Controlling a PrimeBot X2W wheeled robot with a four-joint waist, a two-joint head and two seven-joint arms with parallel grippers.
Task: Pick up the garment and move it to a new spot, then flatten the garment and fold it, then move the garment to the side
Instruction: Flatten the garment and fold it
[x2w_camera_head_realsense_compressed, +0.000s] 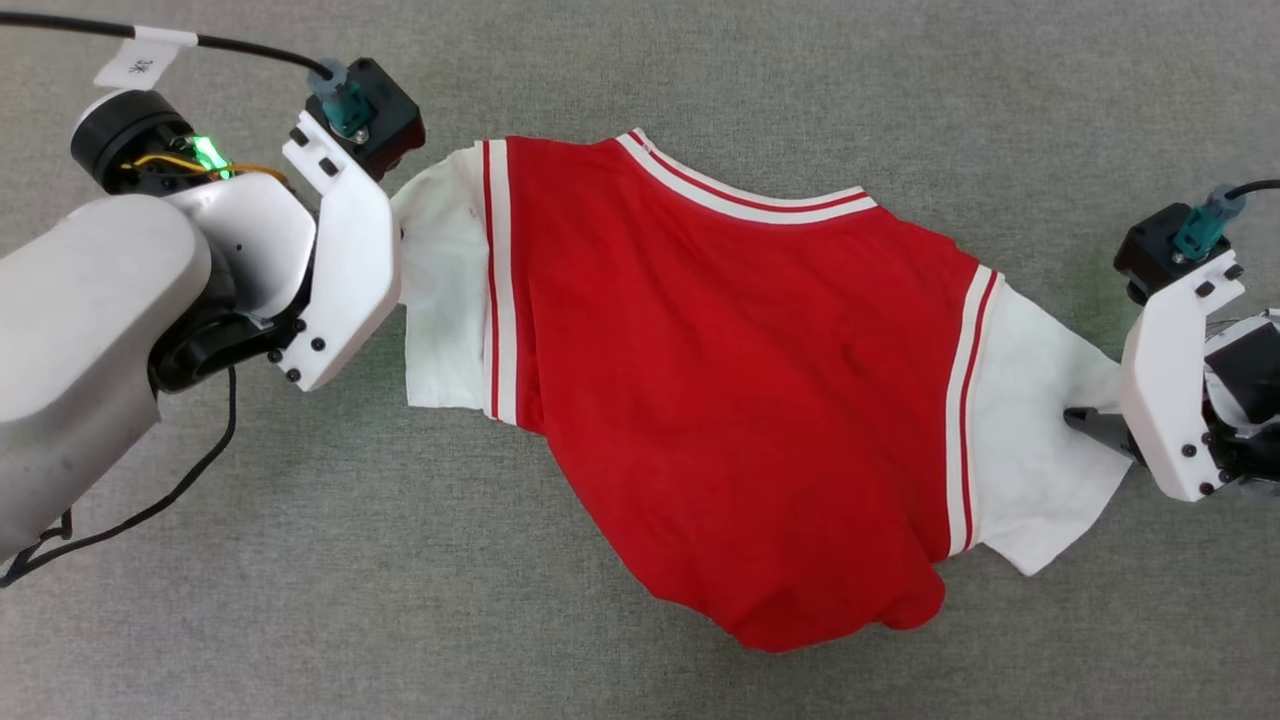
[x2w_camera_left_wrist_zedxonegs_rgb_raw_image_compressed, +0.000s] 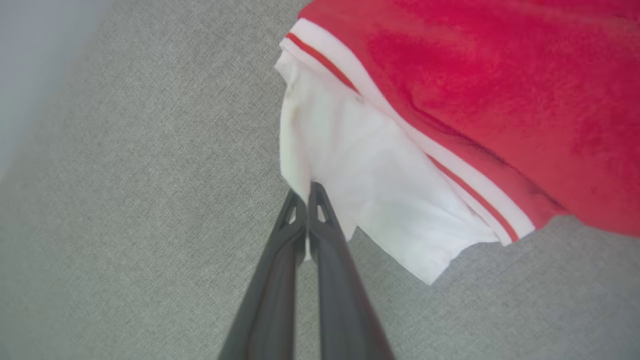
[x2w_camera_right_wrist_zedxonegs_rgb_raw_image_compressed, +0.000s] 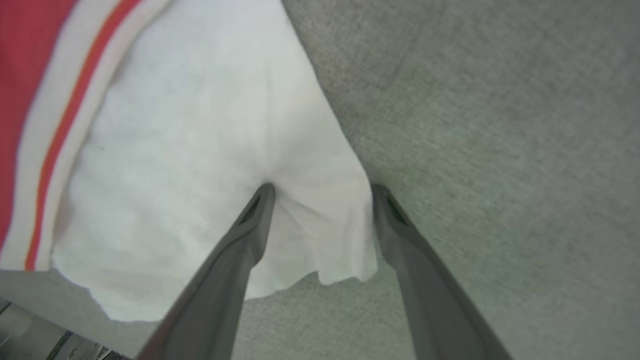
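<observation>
At the far left a pale forearm (x2w_camera_head_realsense_compressed: 90, 310) reaches in over the grey table (x2w_camera_head_realsense_compressed: 300, 600), a black cable (x2w_camera_head_realsense_compressed: 250, 45) running to its wrist. The left pincer (x2w_camera_left_wrist_zedxonegs_rgb_raw_image_compressed: 306, 192) is pressed shut, its two dark fingers (x2w_camera_left_wrist_zedxonegs_rgb_raw_image_compressed: 280, 270) together on the outer edge of the garment's white left sleeve (x2w_camera_head_realsense_compressed: 440, 290), a sliver of white cloth showing between them. The garment (x2w_camera_head_realsense_compressed: 730, 380) lies spread across the middle of the table, plain red face up and slanted, its left side farther and its right side nearer. The striped collar trim (x2w_camera_head_realsense_compressed: 740, 200) runs along the far edge. Red-white bands mark where each sleeve joins the body. The near hem (x2w_camera_head_realsense_compressed: 800, 630) is rumpled and curls into a small bulge at its right end. At the right, the white right sleeve (x2w_camera_head_realsense_compressed: 1040, 440) lies flat on the table. The right pincer (x2w_camera_right_wrist_zedxonegs_rgb_raw_image_compressed: 323, 189) stands wide over that sleeve's outer edge, holding nothing: one finger (x2w_camera_right_wrist_zedxonegs_rgb_raw_image_compressed: 235, 250) rests on the white cloth, which puckers at its tip, and the other lies over the bare table just beside the cloth
</observation>
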